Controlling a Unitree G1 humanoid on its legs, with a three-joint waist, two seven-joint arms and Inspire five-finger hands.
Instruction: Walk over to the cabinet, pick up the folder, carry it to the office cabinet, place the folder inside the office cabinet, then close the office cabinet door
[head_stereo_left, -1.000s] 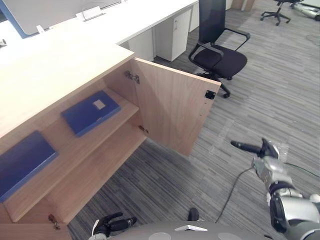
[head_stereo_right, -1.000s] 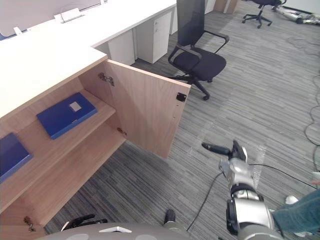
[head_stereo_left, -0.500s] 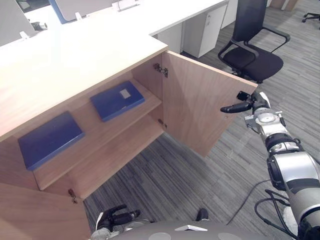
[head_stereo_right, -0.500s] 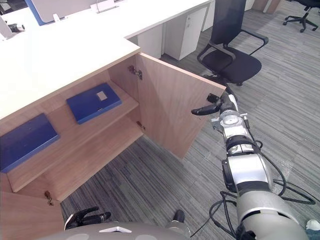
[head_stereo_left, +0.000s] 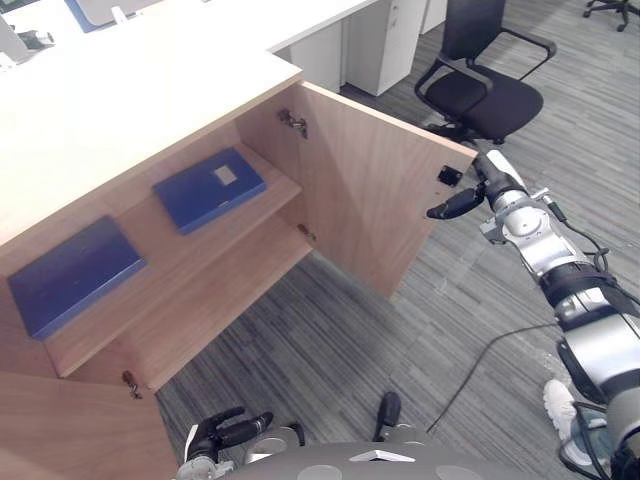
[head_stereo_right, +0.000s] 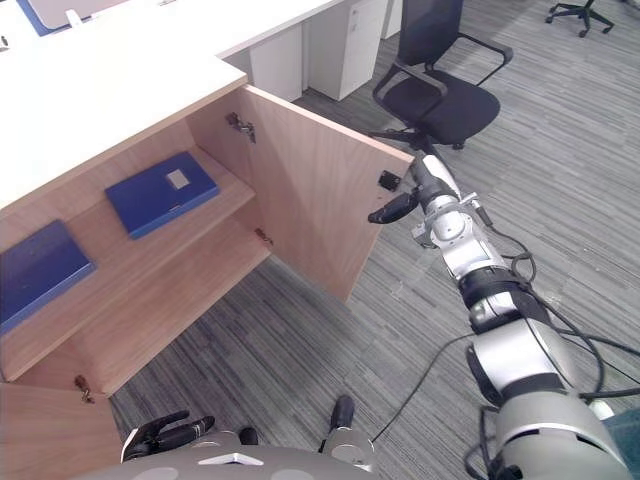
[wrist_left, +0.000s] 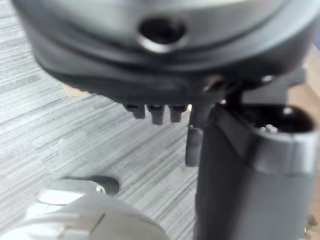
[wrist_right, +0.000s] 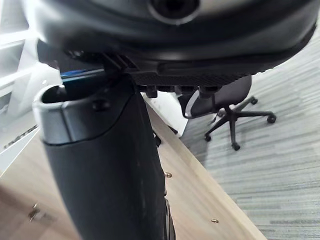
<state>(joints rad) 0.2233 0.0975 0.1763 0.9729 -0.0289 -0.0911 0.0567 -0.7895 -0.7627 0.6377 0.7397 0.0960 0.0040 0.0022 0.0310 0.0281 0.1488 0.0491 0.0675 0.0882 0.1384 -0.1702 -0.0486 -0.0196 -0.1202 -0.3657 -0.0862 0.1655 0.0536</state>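
Left eye view: the office cabinet (head_stereo_left: 200, 300) stands open, with our right hand (head_stereo_left: 478, 192) up at its door (head_stereo_left: 370, 200).
The door is swung wide towards a black office chair (head_stereo_left: 485, 95) behind it; two blue folders lie flat and well apart on the upper shelf, the labelled folder (head_stereo_left: 210, 188) nearer the hinge, the plain folder (head_stereo_left: 72, 272) further along; our right hand reaches the door's free edge beside the black latch, fingers straight, grasping nothing, though contact we cannot tell; our left hand (head_stereo_left: 225, 435) hangs low, fingers relaxed and empty.
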